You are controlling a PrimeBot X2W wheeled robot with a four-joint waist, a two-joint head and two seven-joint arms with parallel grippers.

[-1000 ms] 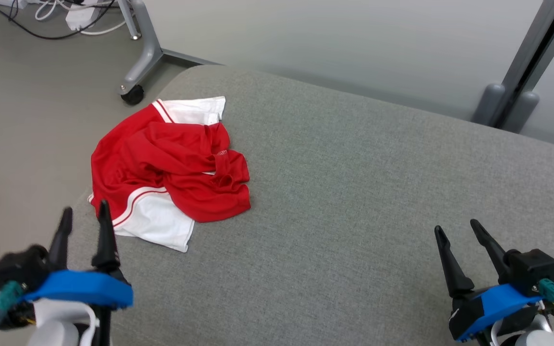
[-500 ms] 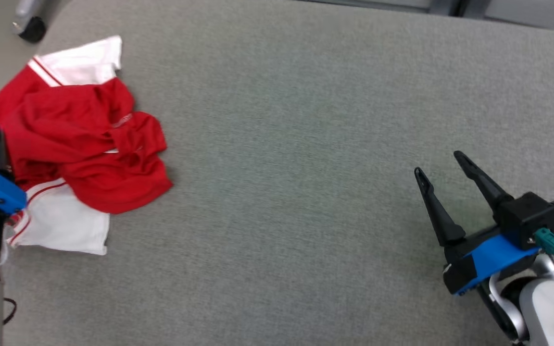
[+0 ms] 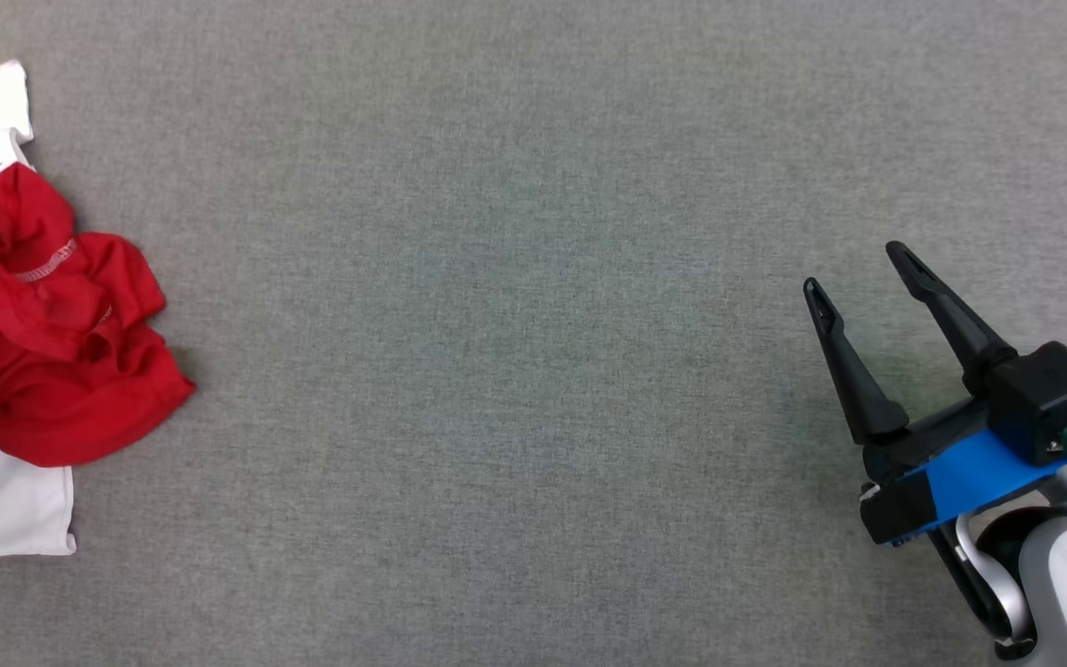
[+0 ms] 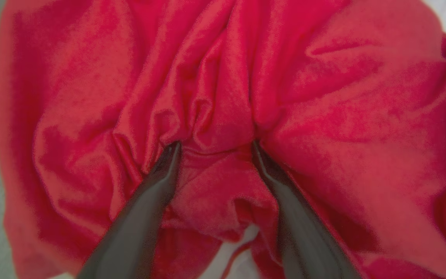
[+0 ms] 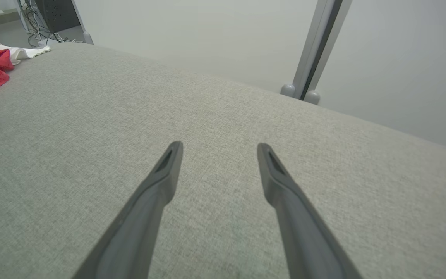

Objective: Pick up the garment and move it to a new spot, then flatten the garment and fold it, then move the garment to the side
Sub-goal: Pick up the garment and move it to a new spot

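Garment: The garment (image 3: 43,371) is red and white. It lies in a crumpled heap. It is not flat and not folded.
Under the garment: The grey cushion (image 3: 533,324) is below it and runs far off to the garment's right.
Left gripper: My left gripper (image 4: 214,144) is right on top of the garment. My two fingers are spread wide, and the tips push down into the red cloth. A bump of cloth sits between them. I have not pinched it, so I hold nothing.
Right gripper: My right gripper (image 3: 853,264) is well apart from the garment, off to its right. Its fingers are spread wide too, with nothing between them.
Done: I think nothing is finished. The garment is not lifted off the cushion.
Step now: I think I am at the very start, getting ready to grab.
Left to do: Almost all of it. I need to squeeze the bump, lift the garment and carry it to a new spot. The big open place to its right looks good. Then I must spread it flat, fold it and move it to the side.
Watch out: The heap has many layers, so I may catch just one of them.
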